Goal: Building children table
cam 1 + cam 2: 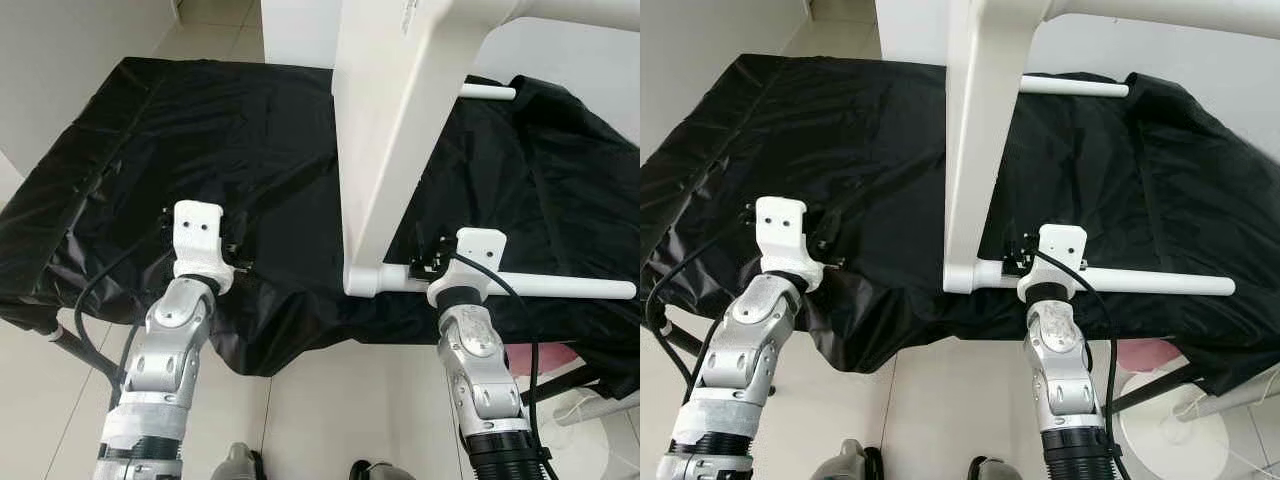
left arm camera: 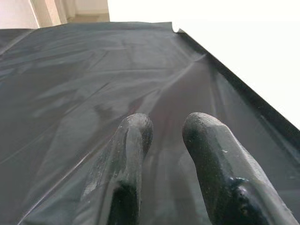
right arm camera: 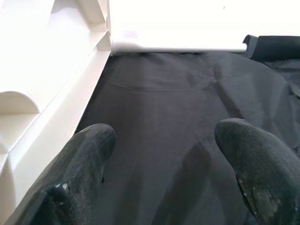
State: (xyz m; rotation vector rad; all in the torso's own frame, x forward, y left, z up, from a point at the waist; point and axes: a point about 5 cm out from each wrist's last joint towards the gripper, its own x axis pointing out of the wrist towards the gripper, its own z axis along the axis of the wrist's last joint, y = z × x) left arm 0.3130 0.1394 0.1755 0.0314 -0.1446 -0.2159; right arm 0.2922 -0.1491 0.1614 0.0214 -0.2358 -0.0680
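The white children's table (image 1: 400,130) stands on its edge on the black-covered surface (image 1: 250,140), its top upright. One white leg (image 1: 560,288) sticks out to the right along the near edge, and another leg (image 1: 488,92) shows further back. My right gripper (image 3: 164,136) is open just right of the upright top (image 3: 47,70), above the black cloth and behind the near leg, holding nothing. My left gripper (image 2: 166,129) lies over the cloth to the left of the white table, its fingers close together and empty.
The black cloth (image 1: 820,130) hangs over the front edge of the surface. Pale tiled floor (image 1: 320,400) lies below, with a pink object (image 1: 1145,352) and a white round object (image 1: 1180,430) at the lower right. A pale wall (image 1: 60,60) rises on the left.
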